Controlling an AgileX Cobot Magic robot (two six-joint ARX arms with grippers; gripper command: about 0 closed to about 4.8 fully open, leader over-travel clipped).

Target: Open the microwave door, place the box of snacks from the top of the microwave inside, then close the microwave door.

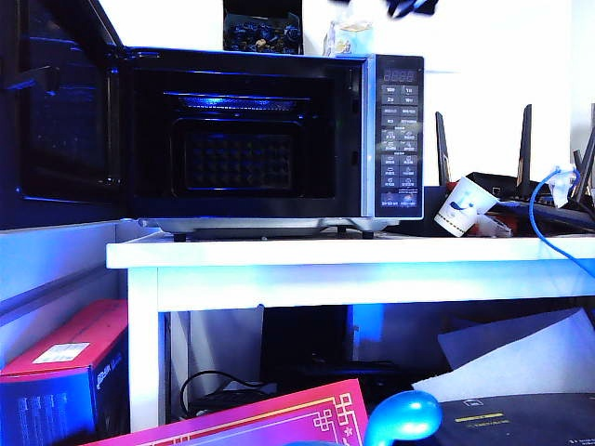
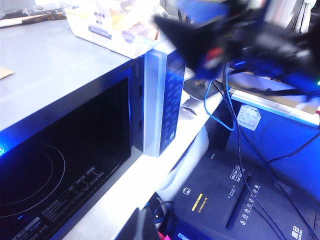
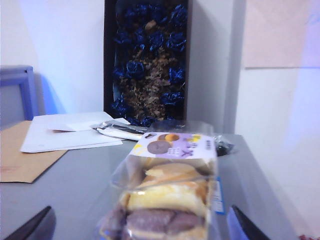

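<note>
Right gripper (image 1: 409, 7) was cut off by the exterior view's top edge and blurred in the left wrist view. Box of snacks (image 3: 167, 200) ran off frame. Left gripper (image 2: 137, 227): one dark sliver visible, jaws shut.

Right claw (image 3: 140, 225) spread wide, dark fingertips (image 3: 35, 226) showing at both lower corners of the right wrist view; seen blurred from the left wrist view (image 2: 235, 40), held high. Left claw only a dark tip (image 2: 137, 227), shut.
</note>
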